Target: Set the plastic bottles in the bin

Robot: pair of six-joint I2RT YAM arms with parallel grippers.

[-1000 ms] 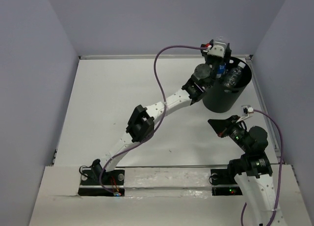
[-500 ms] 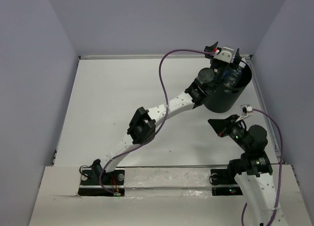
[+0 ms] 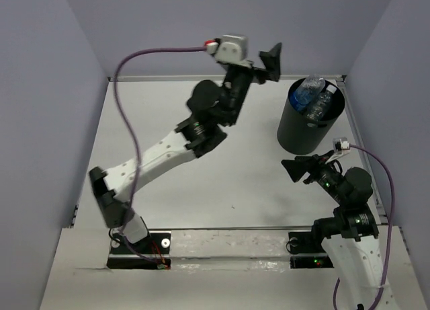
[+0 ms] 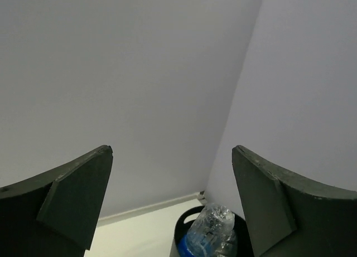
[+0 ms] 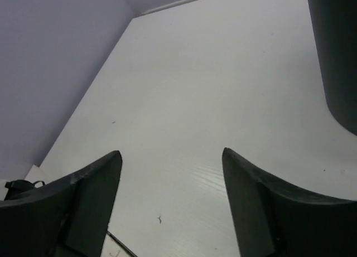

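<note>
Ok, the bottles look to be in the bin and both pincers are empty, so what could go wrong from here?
1. The bottles are piled to the rim of the bin, and the top one pokes above it. A knock might tip it out.
2. The right pincer is open close beside the bin, so a careless swing could bump it.
3. The left pincer is open and raised near the rim, so lowering it carelessly could clip the bin.

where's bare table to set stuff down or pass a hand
Widest: the table between the left arm, the bin and the right hand. Also open: a smaller patch between that arm and the left wall. Crowded: the bin's mouth, bottles piled in.
</note>
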